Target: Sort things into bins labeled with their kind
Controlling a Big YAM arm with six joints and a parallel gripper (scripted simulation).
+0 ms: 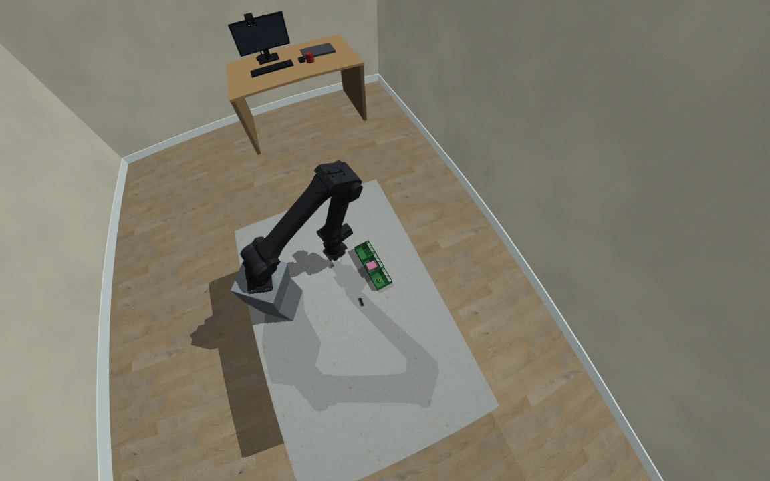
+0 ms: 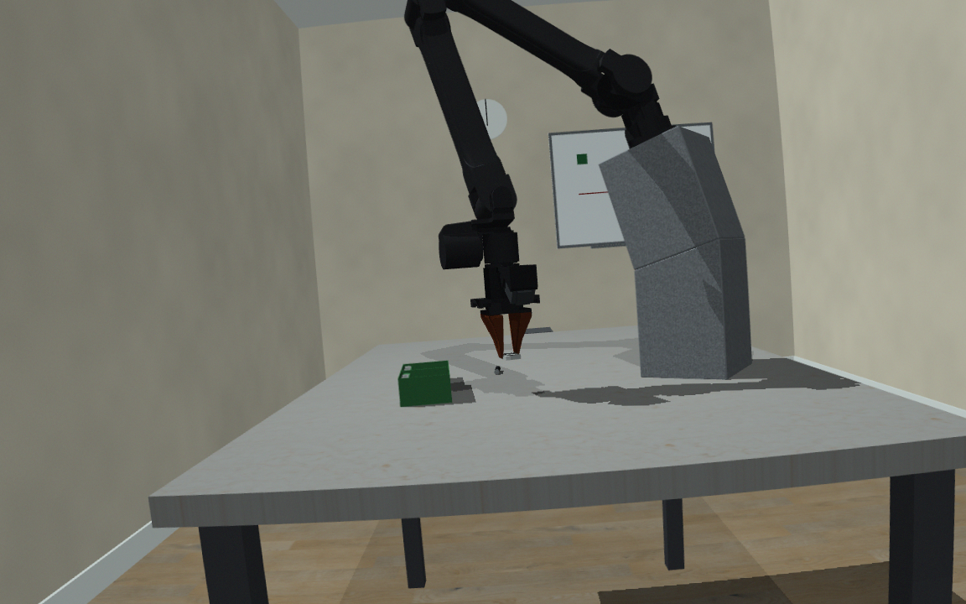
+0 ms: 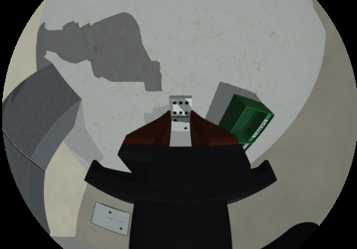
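The white domino (image 2: 511, 356) (image 3: 181, 109) is clamped between the tips of the pincer (image 1: 332, 260) (image 2: 510, 355) (image 3: 180, 114), above the table (image 1: 388, 359) (image 2: 547, 443) (image 3: 208, 37). Gripped near one end, it could pivot or slip if it clips a bin wall. Beside the pincer stand the green bins (image 1: 382, 286) (image 2: 425, 388) (image 3: 227, 111): the middle one holds something pink, one end bin a small round piece. A dark piece (image 1: 361, 302) (image 2: 497, 369) lies farther off.

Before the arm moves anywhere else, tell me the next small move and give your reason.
Probably carry the white domino sideways over the green bins, toward the compartment labelled for games: the gripper holds it raised off the table, beside the bins and not over them.
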